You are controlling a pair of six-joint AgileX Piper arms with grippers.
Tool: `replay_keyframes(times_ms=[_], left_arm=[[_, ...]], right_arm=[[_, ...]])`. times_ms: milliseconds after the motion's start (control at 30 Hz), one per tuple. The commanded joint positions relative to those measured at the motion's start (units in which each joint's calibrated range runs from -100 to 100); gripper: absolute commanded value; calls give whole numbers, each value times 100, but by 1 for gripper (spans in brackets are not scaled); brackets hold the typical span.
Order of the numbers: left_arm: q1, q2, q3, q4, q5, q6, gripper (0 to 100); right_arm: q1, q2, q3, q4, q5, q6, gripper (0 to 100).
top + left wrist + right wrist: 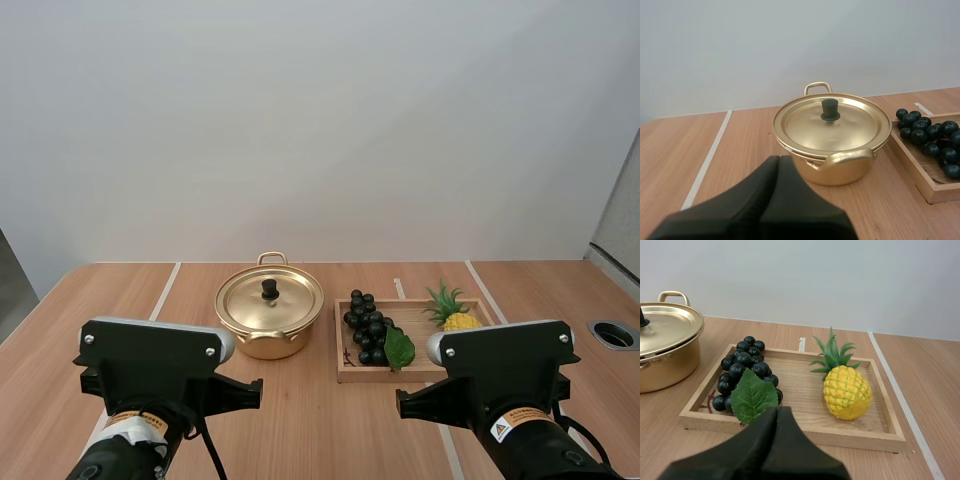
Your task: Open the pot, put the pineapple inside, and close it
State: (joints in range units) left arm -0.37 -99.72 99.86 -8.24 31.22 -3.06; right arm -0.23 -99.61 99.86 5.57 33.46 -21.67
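In the high view the pot (270,327) sits on the table (300,430) with its lid (270,298) on, just left of the tray (370,376). The pineapple (458,320) stands at the tray's right end and the grapes (366,328) lie at its left end. In the left wrist view the left gripper (779,160) has its jaws pressed together into one dark wedge and points at the pot from short of it. The lid looks thin, light and slick, so the black knob (830,109) at its middle is probably the only sound hold. In the right wrist view the right gripper (777,410) also has its jaws pressed together, short of the tray's near rim. The pineapple seems a small, stiff, light model with a bumpy skin that should grip well. It is best pinched across the yellow body, not by the thin green leaves. The grapes and their leaf (754,396) lie apart from it and leave room for the fingers, though the raised rim could foul a low approach. The pot's handle and rim stand clear of the tray.
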Motion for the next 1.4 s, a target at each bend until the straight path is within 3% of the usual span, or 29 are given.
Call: replay_keyframes(times_ms=[0, 967, 1367], left_arm=[[-88, -28, 14, -16, -185, -61, 0], [-88, -28, 14, -16, -185, -61, 0], [-186, -28, 14, -16, -185, -61, 0]], right_arm=[[82, -39, 14, 189, -177, 49, 0], [75, -39, 14, 189, -177, 49, 0], [-7, -39, 14, 189, -177, 49, 0]])
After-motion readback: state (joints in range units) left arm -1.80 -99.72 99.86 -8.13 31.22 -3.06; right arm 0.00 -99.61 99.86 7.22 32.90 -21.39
